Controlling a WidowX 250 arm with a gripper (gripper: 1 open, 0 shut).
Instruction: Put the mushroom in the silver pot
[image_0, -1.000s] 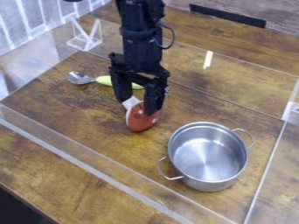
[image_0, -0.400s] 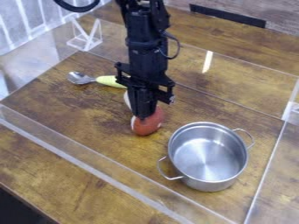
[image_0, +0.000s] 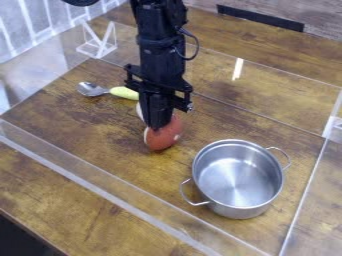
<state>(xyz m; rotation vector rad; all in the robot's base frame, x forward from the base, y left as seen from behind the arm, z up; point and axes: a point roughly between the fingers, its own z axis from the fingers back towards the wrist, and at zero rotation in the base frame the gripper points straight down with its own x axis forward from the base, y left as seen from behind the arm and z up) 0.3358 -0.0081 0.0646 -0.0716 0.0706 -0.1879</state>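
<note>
Frame centre: the pincer (image_0: 163, 122) points down, fingers drawn narrow onto the mushroom (image_0: 162, 139), seemingly gripping it for the pot (image_0: 241, 178) at lower right.

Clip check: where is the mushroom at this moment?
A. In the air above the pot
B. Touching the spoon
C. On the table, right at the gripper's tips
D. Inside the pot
C: the mushroom sits on the table directly beneath the gripper, which has come down onto it. It is left of the pot, whose inside shows only bare metal.
</note>
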